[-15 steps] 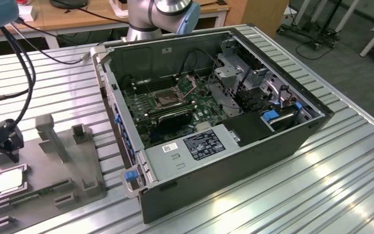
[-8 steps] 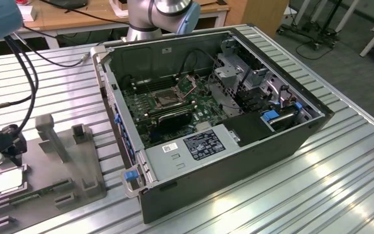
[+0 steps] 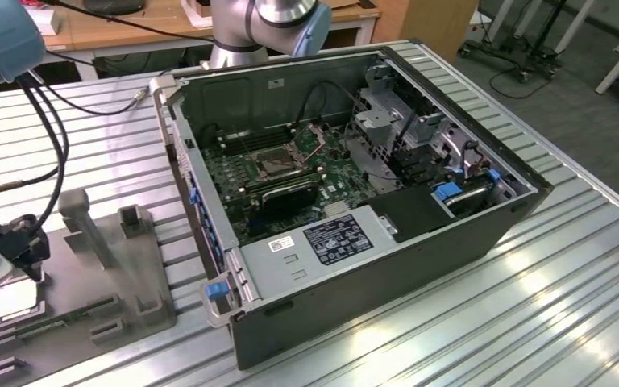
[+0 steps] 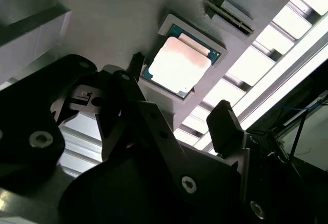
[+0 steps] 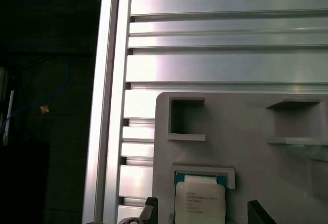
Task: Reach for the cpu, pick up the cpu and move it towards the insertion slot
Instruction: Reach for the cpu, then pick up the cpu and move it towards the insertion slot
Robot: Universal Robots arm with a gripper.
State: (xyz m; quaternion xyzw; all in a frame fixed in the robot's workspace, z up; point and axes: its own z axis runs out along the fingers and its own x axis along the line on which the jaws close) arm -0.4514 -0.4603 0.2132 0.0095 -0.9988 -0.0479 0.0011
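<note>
Shiny metal-topped cpu sits in matt grey plastic holder.

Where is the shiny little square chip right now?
The cpu lies in a pocket of the gray holder at the exterior view's lower left, beside the open computer case, with the open gripper poised over it.

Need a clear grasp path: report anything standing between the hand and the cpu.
Nothing visible does. The open hand hangs over the cpu, which lies uncovered in its recess in the grey holder, with a finger to either side in both wrist views.
</note>
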